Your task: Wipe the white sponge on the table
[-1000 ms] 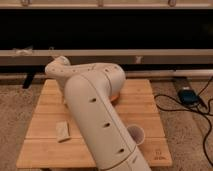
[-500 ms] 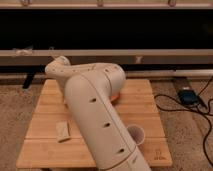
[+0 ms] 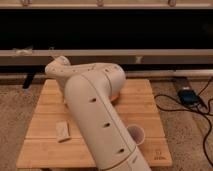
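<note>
Not moving: the bulky white arm (image 3: 95,115) is hiding the gripper over the bamboo-slat surface (image 3: 45,150); its grip, I cannot tell. Next move is calling for a reach to the flat beige sponge (image 3: 62,131).

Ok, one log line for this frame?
arm across table | gripper hidden behind arm | white sponge flat, image lower-left, nothing touching it | cup beside arm

The slatted wooden table (image 3: 45,150) carries the white sponge (image 3: 62,131) front left, a paper cup (image 3: 136,135) front right and an orange thing (image 3: 118,96) further back. The gripper is hidden behind the arm (image 3: 95,120), above the table's left.
</note>
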Action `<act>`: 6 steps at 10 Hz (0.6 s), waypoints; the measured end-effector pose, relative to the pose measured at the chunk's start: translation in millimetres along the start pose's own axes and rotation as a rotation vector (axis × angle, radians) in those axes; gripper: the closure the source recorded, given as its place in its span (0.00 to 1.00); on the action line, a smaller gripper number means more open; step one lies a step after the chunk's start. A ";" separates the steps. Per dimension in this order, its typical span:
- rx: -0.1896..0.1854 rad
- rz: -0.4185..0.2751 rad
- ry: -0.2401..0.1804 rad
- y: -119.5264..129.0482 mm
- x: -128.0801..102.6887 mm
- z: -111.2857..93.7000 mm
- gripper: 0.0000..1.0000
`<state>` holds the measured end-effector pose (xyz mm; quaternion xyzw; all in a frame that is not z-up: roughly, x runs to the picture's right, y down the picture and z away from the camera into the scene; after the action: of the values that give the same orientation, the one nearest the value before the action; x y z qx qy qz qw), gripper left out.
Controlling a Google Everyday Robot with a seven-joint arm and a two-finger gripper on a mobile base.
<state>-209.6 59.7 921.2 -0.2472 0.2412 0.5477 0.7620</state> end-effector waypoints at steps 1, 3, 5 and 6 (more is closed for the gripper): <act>0.000 0.000 0.000 0.1 0.0 0.0 0.20; -0.012 -0.020 -0.007 4.4 5.1 -1.8 0.20; -0.025 -0.052 -0.022 20.9 24.8 -8.5 0.20; -0.036 -0.071 -0.027 34.9 40.5 -12.0 0.20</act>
<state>-232.6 90.7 882.3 -0.2621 0.2122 0.5280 0.7794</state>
